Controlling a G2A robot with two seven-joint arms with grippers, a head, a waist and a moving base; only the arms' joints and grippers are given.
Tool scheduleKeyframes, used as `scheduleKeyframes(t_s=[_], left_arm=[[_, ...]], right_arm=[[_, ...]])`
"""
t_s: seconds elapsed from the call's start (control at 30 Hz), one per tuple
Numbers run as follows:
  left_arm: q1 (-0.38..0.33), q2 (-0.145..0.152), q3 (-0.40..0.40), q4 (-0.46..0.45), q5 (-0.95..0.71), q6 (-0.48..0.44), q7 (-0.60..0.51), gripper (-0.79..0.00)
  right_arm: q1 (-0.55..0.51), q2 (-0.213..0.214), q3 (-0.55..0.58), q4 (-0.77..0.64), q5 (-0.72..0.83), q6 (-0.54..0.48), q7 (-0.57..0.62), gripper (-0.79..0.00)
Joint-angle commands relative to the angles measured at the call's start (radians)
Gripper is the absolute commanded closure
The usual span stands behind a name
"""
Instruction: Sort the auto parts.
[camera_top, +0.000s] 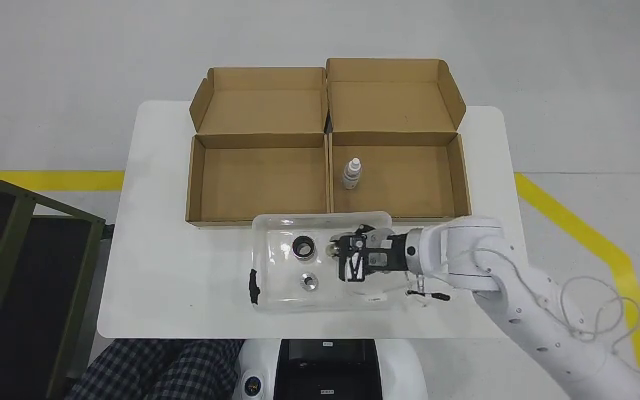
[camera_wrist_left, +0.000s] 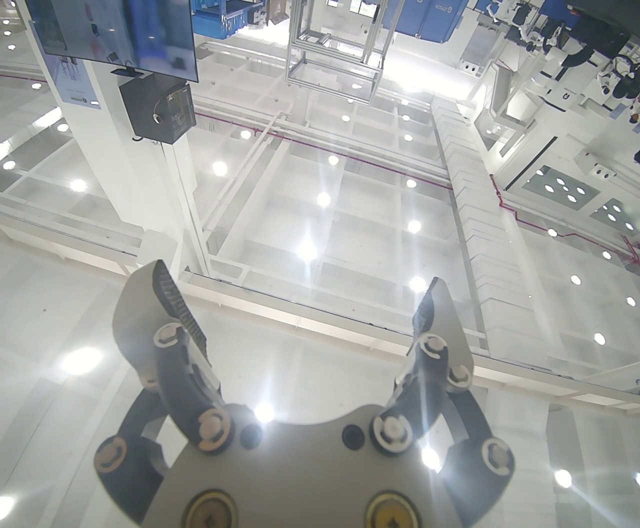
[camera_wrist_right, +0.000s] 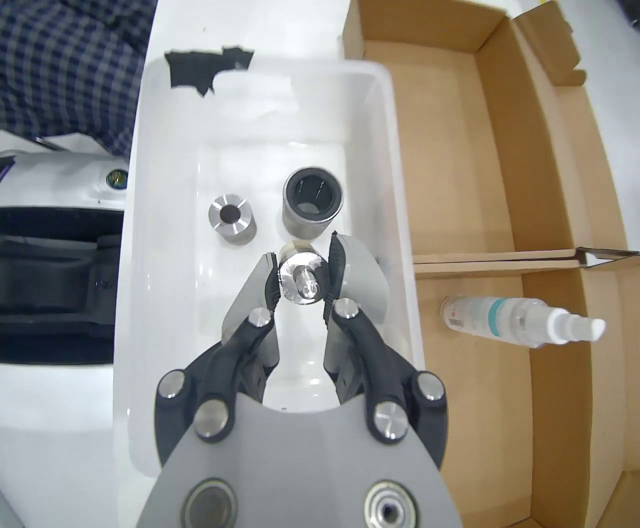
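Right jaws, closest in the right wrist view, stand narrow on either side of a stepped metal part (camera_wrist_right: 299, 280) and look pressed against it, above the clear bin (camera_wrist_right: 395, 150). Just beyond stand a dark sleeve (camera_wrist_right: 313, 202) and a slotted metal collar (camera_wrist_right: 231, 217), both apart from the jaws. A spray bottle (camera_wrist_right: 505, 320) is in the cardboard box (camera_wrist_right: 565, 400) beside the bin.

Left wrist view: left jaws stand wide, holding nothing, aimed at the ceiling.

Top view: the right arm (camera_top: 500, 275) reaches over the bin on the worktop (camera_top: 160, 250), two open boxes just behind.

This looks like the pick of the stepped part. Next it calls for a carry to a box; which box, I cannot tell.
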Motion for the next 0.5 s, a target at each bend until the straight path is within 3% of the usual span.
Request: scheduleKeyframes(t_s=[0.0, 0.2, 0.47], left_arm=[[0.0, 0.0, 0.0, 0.0, 0.0, 0.0, 0.0, -0.785], [0.0, 0.0, 0.0, 0.0, 0.0, 0.0, 0.0, -0.785], [0.0, 0.0, 0.0, 0.0, 0.0, 0.0, 0.0, -0.785]], right_arm=[[-0.011, 0.0, 0.019, 0.008, -0.005, 0.011, -0.083, 0.0], [-0.057, -0.002, 0.073, 0.035, -0.003, 0.062, -0.314, 0.0], [-0.091, -0.012, 0.123, 0.033, 0.012, 0.151, -0.531, 0.0]])
